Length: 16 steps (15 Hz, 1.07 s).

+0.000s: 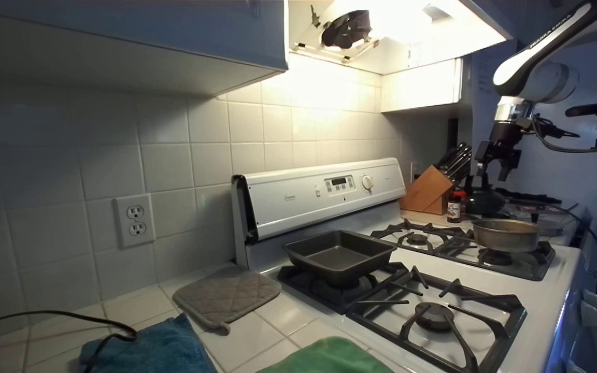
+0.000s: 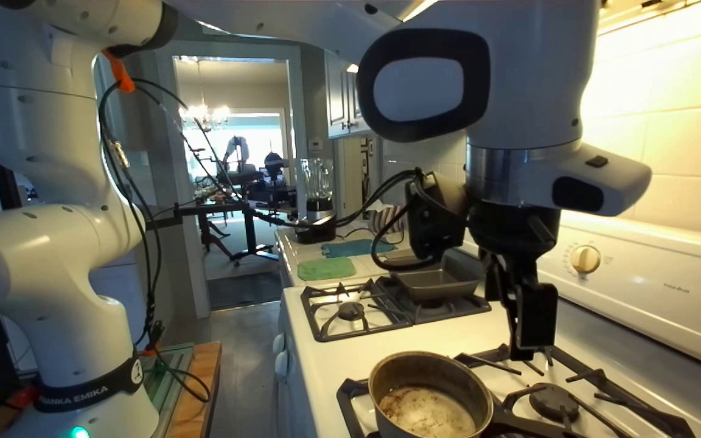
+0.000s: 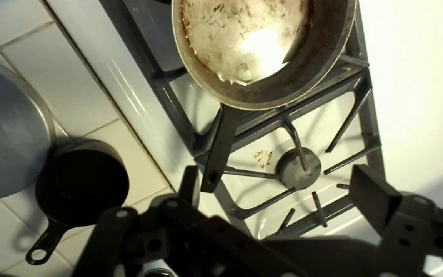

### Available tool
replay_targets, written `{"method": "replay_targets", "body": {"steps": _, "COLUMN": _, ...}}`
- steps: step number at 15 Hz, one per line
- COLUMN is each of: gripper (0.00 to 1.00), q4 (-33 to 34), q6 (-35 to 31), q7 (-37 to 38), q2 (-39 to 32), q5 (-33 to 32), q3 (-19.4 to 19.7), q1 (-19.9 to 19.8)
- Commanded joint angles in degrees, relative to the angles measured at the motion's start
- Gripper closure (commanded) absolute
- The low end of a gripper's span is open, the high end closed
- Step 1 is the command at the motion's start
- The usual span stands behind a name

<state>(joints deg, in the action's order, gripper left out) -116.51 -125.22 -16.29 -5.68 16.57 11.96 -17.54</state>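
Observation:
My gripper (image 3: pixel 281 188) hangs above the stove, its two fingers wide apart with nothing between them. Below, in the wrist view, lies a back burner (image 3: pixel 298 169) with its black grate. A round, stained metal pan (image 3: pixel 260 90) sits on the neighbouring burner; its dark handle (image 3: pixel 221 150) points toward the left fingertip, with a height gap between them that I cannot judge. Both exterior views show this pan (image 1: pixel 506 235) (image 2: pixel 487 395) lower than the gripper (image 1: pixel 492 173). A dark square baking pan (image 1: pixel 340 254) rests on another burner, farther off.
A knife block (image 1: pixel 428 191) and a small bottle (image 1: pixel 454 208) stand beside the stove. The wrist view shows a small black skillet (image 3: pixel 83 181) and a grey round piece (image 3: pixel 6 130) on the tiles. The stove's back panel (image 1: pixel 324 194) rises along the wall. Cloths and a pot holder (image 1: pixel 228 295) lie on the counter.

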Motion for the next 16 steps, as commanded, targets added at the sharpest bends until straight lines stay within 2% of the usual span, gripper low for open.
{"method": "replay_targets", "body": {"steps": 1, "gripper": 0.00, "q4": -5.5, "q6": -0.1, "q7": -6.1, "q2": 5.2, "q5": -1.8, "q3": 0.1, "q1": 1.2}}
{"method": "replay_targets", "body": {"steps": 9, "gripper": 0.00, "q4": -9.3, "q6": -1.1, "q7": -12.8, "q2": 9.2, "q5": -3.9, "q3": 0.3, "q1": 3.3}}
{"method": "replay_targets", "body": {"steps": 10, "gripper": 0.00, "q4": -9.9, "q6": -2.0, "q7": -12.2, "q2": 9.7, "q5": -2.8, "q3": 0.3, "q1": 3.6}}
{"method": "replay_targets", "body": {"steps": 11, "gripper": 0.00, "q4": -6.9, "q6": -0.2, "q7": -11.6, "q2": 6.9, "q5": -2.2, "q3": 0.7, "q1": 3.5}}
{"method": "replay_targets", "body": {"steps": 16, "gripper": 0.00, "q4": -7.8, "q6": -0.7, "q7": -11.6, "q2": 7.9, "q5": -2.2, "q3": 0.7, "q1": 3.9}}
